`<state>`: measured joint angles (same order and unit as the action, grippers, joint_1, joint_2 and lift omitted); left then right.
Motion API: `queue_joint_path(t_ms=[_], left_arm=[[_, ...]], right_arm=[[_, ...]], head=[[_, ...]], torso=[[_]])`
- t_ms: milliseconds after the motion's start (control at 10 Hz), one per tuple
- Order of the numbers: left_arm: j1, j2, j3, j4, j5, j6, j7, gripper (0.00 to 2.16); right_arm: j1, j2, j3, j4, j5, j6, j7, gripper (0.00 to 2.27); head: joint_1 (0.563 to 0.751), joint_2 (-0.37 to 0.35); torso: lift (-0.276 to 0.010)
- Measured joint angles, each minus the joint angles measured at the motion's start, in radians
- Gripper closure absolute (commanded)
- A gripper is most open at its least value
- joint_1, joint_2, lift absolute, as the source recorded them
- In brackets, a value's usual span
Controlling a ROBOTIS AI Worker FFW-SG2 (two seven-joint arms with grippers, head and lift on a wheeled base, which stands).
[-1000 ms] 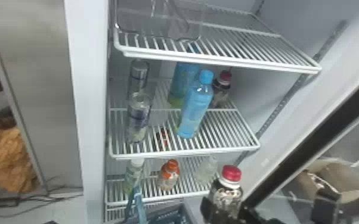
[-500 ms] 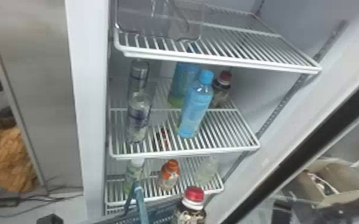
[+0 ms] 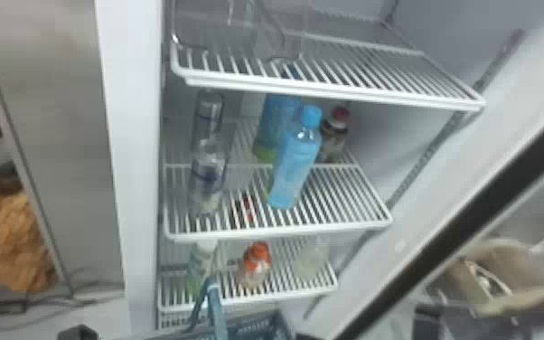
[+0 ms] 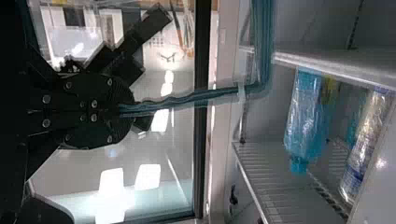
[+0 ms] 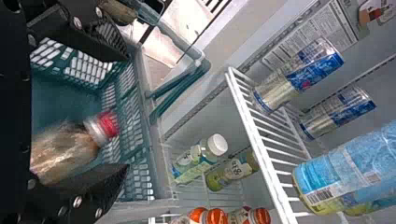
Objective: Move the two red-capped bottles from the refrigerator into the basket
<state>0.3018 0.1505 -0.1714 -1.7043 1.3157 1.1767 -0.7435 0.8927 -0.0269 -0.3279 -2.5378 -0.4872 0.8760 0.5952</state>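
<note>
Head view, far left: the left gripper [image 3: 77, 333] pokes up at the bottom edge, left of the basket [image 3: 257, 328]. Its left wrist view shows the fingers closed together on the basket's blue-green handle [image 4: 187, 99].

Next come two silver cans [image 3: 208, 181] [image 3: 208, 115], one behind the other, on the middle shelf [image 3: 280, 231] above the basket. Under them, closer above the basket, a green bottle with a white cap [image 3: 201, 266] stands on the lower shelf [image 3: 284, 296], and right of it an orange-capped bottle [image 3: 255, 266].

Higher above the basket again, a tall blue bottle [image 3: 296, 167] stands on the middle shelf with another blue one [image 3: 269, 131] behind it. Just right of that pair, above and right of the basket, is a red-capped bottle [image 3: 335, 131]. Down on the lower shelf there's a pale clear bottle [image 3: 311, 260].

By the basket's right edge, the right gripper [image 3: 305, 336] is only a dark sliver. In its wrist view the fingers are spread wide, with the other red-capped bottle [image 5: 67, 149] between them inside the basket; the upper finger is clear of it, and I can't tell whether the lower one touches. Well right of the basket sits a cardboard box [image 3: 497, 276].
</note>
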Motion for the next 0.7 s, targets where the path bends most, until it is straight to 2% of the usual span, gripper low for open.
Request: queue_joint_path(t_ms=[200,500,700], left_arm=[[0.001,0.001,0.0,0.0,0.001,-0.001,0.001,1.2],[0.003,0.001,0.0,0.0,0.005,-0.001,0.001,1.2],[0.007,0.002,-0.001,0.0,0.009,-0.001,0.001,1.2]], right_arm=[[-0.005,0.019,-0.06,-0.013,0.008,-0.047,-0.001,0.2],[-0.061,0.027,-0.188,0.027,0.019,-0.246,-0.017,0.2],[-0.106,0.027,-0.199,0.072,0.019,-0.342,-0.035,0.19]], head=[[0.695,-0.35],[0.695,-0.35],[0.695,-0.35]], torso=[[0.0],[0.0],[0.0]])
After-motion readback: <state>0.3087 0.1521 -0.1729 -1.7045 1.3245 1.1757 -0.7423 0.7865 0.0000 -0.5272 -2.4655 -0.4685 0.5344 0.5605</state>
